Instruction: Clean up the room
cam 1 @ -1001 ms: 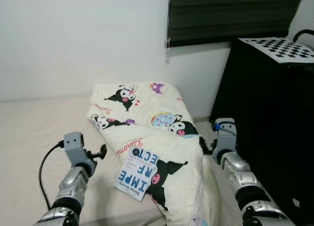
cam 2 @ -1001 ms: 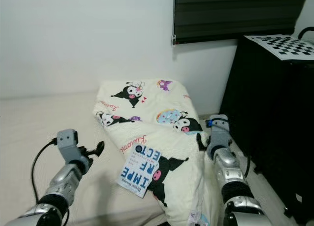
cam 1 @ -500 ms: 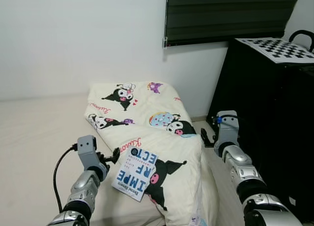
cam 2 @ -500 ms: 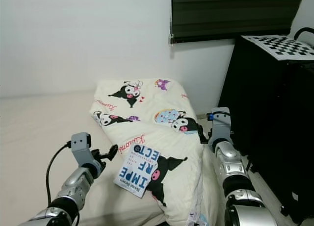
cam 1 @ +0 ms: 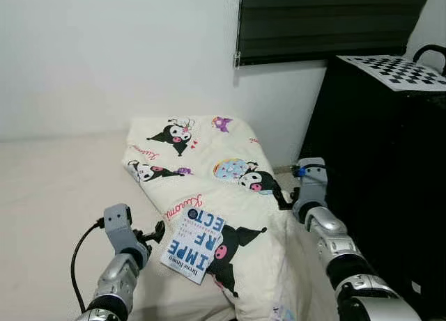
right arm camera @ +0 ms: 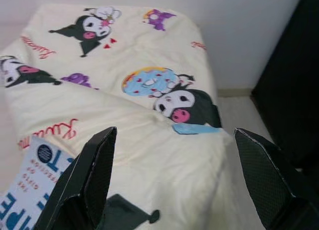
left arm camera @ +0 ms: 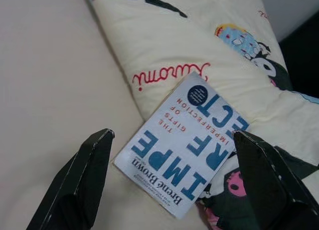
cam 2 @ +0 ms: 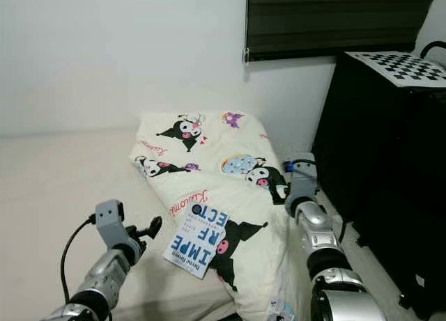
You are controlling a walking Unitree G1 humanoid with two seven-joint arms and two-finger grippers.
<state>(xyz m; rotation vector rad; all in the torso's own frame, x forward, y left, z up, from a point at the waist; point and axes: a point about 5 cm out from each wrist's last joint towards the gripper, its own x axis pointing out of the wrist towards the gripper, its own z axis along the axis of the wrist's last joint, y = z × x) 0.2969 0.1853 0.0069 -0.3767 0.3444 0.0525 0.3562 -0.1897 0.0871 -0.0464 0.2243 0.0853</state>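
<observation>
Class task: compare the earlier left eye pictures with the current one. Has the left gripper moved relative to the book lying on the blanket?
Yes. The left gripper has moved toward the book, its fingertips now nearly at the book's edge.

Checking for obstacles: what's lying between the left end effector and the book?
Nothing. In the left wrist view, bare cream bedsheet runs from the open left end effector to the book, which lies partly on the blanket.

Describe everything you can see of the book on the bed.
The book is a thin white paperback with large blue letters, small red words and a dark round sticker on its cover. It lies closed, cover up and tilted, half on the cartoon-print blanket and half on the beige sheet. The open left gripper hovers just short of it.
</observation>
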